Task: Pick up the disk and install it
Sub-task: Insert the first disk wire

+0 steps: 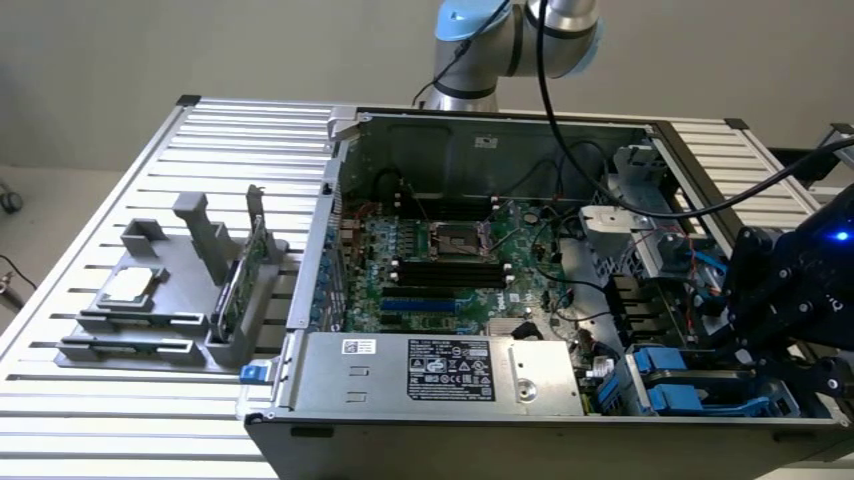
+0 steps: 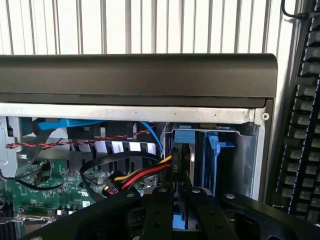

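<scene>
Gripper: black matte fingers (image 2: 172, 212) nearly pressed together, over drive bay; holding anything – can't tell
Disk: blue plastic rails (image 2: 186, 150), seated upright in grey metal bay (image 2: 250, 165)

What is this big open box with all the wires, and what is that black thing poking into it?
The box is a computer case lying open on a slatted metal table. The green board inside is its main circuit board. A robot arm reaches over; the black thing is its gripper, at the corner near the blue disk holders. One picture comes from a camera beside the table, the other from a camera on the robot's wrist. There the gripper sits close to a blue-railed disk standing in its slot. Spare parts wait on a grey tray.
</scene>
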Controlling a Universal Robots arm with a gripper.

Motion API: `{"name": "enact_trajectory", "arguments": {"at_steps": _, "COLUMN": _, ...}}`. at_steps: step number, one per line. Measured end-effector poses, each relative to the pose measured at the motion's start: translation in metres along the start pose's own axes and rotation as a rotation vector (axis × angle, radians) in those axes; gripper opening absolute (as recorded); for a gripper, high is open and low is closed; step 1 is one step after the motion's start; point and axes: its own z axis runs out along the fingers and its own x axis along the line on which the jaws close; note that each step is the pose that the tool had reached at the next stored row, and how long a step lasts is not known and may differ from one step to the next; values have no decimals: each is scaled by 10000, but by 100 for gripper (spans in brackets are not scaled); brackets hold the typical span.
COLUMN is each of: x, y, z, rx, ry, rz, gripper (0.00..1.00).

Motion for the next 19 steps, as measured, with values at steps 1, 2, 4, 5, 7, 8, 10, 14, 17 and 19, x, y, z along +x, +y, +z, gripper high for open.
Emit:
{"name": "enact_trajectory", "arguments": {"at_steps": 1, "x": 0, "y": 0, "z": 0, "rx": 2, "ry": 5, "rz": -1, "gripper": 18}}
{"name": "enact_trajectory", "arguments": {"at_steps": 2, "x": 1, "y": -1, "z": -8, "rx": 3, "ry": 2, "rz": -1, "gripper": 25}}
{"name": "enact_trajectory", "arguments": {"at_steps": 4, "x": 5, "y": -6, "z": -51, "rx": 2, "ry": -2, "rz": 0, "gripper": 25}}
{"name": "enact_trajectory", "arguments": {"at_steps": 5, "x": 8, "y": -11, "z": -77, "rx": 3, "ry": -1, "rz": 0, "gripper": 25}}
{"name": "enact_trajectory", "arguments": {"at_steps": 7, "x": 12, "y": -36, "z": -118, "rx": 2, "ry": -2, "rz": 0, "gripper": 25}}
{"name": "enact_trajectory", "arguments": {"at_steps": 8, "x": 14, "y": -54, "z": -132, "rx": 2, "ry": -3, "rz": 0, "gripper": 25}}
{"name": "enact_trajectory", "arguments": {"at_steps": 10, "x": 17, "y": -100, "z": -157, "rx": 3, "ry": -1, "rz": 0, "gripper": 25}}
{"name": "enact_trajectory", "arguments": {"at_steps": 14, "x": 24, "y": -215, "z": -210, "rx": 3, "ry": -1, "rz": 0, "gripper": 25}}
{"name": "enact_trajectory", "arguments": {"at_steps": 17, "x": 38, "y": -298, "z": -231, "rx": 2, "ry": -3, "rz": 1, "gripper": 25}}
{"name": "enact_trajectory", "arguments": {"at_steps": 19, "x": 56, "y": -326, "z": -232, "rx": 2, "ry": -1, "rz": 1, "gripper": 25}}
